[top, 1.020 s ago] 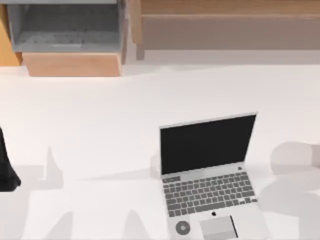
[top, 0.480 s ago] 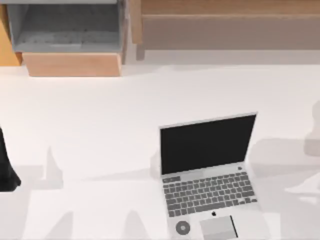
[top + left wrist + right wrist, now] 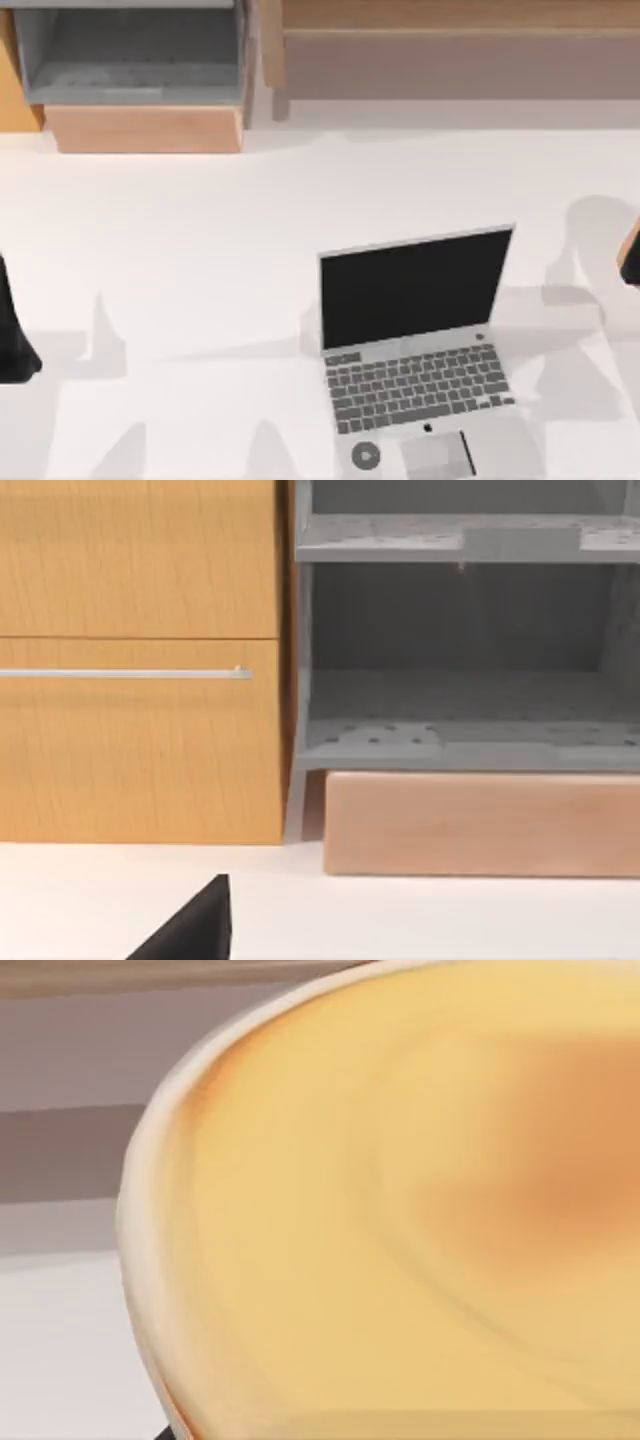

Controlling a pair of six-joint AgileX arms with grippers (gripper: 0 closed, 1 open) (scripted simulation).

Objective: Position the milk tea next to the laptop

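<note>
The laptop stands open on the white tabletop, toward five o'clock of the top view, its black screen upright and its keyboard and trackpad facing the six o'clock edge. At three o'clock, right on the top view's edge, a small tan-orange sliver shows with a soft shadow spread on the tabletop around it; I judge this to be the side of the milk tea, well apart from the laptop. In the right wrist view the milk tea looms very close, its pale rim curving round a creamy yellow-orange top, so the right arm's camera sits almost on it. Only a black tip of the right gripper's fingers is visible, so I cannot tell whether they are released, clenched, or grasping the cup, though the closeness suggests the cup is in hand or about to be.

The left arm is parked at nine o'clock; its wrist camera looks at a wooden cabinet and grey shelves, and its gripper state cannot be told either.

The step in hand looks like the grasp of the milk tea. The next move calls for bringing the cup in from three o'clock, keeping it upright, and setting it down just beside the laptop's right edge without bumping the screen.
</note>
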